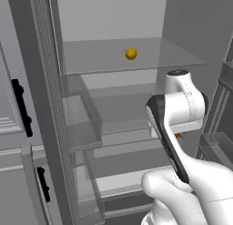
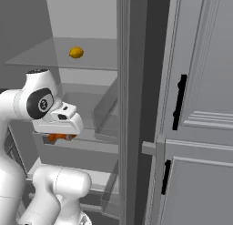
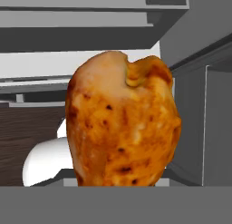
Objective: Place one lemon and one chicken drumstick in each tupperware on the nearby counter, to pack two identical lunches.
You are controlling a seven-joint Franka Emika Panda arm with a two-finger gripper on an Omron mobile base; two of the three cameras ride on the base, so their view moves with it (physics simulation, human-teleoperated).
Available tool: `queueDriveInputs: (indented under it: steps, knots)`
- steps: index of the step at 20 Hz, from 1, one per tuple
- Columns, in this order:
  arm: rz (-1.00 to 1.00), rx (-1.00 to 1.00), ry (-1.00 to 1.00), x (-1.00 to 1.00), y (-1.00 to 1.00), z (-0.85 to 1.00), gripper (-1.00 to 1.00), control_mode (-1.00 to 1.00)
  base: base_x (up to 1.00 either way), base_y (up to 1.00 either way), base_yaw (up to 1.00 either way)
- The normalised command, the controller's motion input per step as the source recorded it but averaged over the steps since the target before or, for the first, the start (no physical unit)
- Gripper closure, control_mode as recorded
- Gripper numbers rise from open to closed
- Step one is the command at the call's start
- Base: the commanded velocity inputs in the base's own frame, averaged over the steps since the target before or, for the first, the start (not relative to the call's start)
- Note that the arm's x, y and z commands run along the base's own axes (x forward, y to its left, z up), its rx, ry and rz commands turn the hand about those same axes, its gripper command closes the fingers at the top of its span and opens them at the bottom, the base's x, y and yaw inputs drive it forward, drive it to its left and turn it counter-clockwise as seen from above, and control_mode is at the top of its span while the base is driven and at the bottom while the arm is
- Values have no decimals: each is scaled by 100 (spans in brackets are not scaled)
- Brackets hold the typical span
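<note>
A browned chicken drumstick (image 3: 122,123) sits close in front of the hand camera, with my gripper (image 2: 59,138) shut on it; its fingertips are hidden behind the meat. From the base views, a small orange part of the drumstick (image 1: 177,135) peeks out under the white hand, inside the open fridge at middle-shelf height. One yellow lemon (image 1: 131,53) lies on the upper glass shelf (image 1: 182,60), well above the hand and behind it. The same lemon (image 2: 76,52) appears up and to the right of the hand in the right base view. The tupperware and the counter are out of view.
Clear door bins (image 1: 82,124) hang on the fridge's left side. A tall fridge door edge (image 2: 132,105) stands right of the arm. Grey panelled cabinet fronts with black bar handles (image 2: 179,101) flank the fridge. Lower glass shelves (image 1: 132,160) lie beneath the hand.
</note>
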Motion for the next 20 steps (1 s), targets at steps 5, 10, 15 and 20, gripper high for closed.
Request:
queueDriveInputs:
  steps: [5, 10, 15, 20]
  knots:
    - [0, 0, 0, 0, 0, 0, 100, 100, -100, 0, -6]
    - [0, 0, 0, 0, 0, 0, 100, 100, -100, -3, -10]
    - [0, 0, 0, 0, 0, 0, 100, 100, -100, -8, -27]
    - [0, 0, 0, 0, 0, 0, 100, 100, -79, -16, -59]
